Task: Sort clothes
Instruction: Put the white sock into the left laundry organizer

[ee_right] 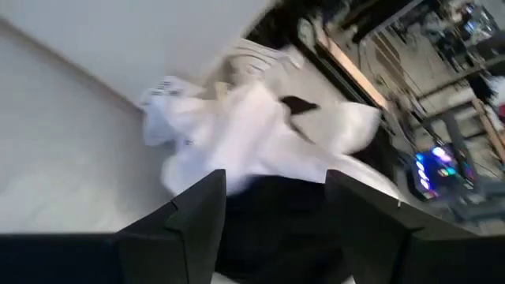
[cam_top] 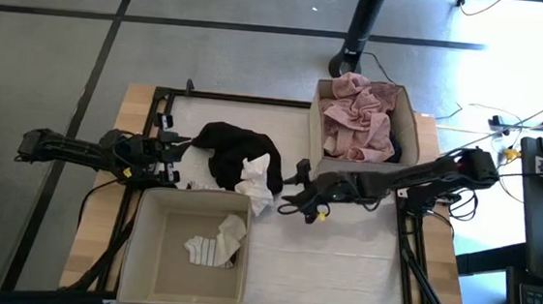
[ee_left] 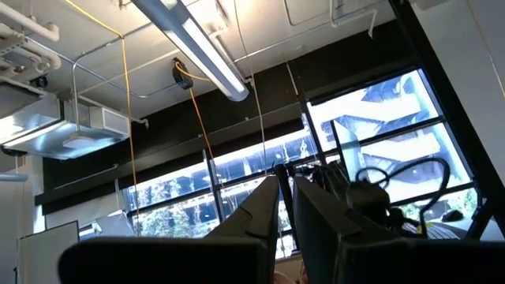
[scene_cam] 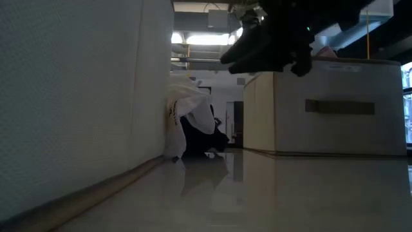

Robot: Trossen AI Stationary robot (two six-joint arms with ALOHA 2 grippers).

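**High view: two end effectors flanking a garment pile**

High view shows the black garment [cam_top: 228, 149] heaped mid-counter [cam_top: 340, 264], with a small white piece [cam_top: 256, 182] lying against its right near edge. The right end effector [cam_top: 293, 188] sits just right of this pile, fingers apart and empty. The left end effector [cam_top: 176, 156] reaches in at the pile's left edge; its fingers are together. A dusty pink garment [cam_top: 357, 120] fills the far right box [cam_top: 412, 119]. A striped piece [cam_top: 214, 245] rests in the near left box [cam_top: 142, 249].
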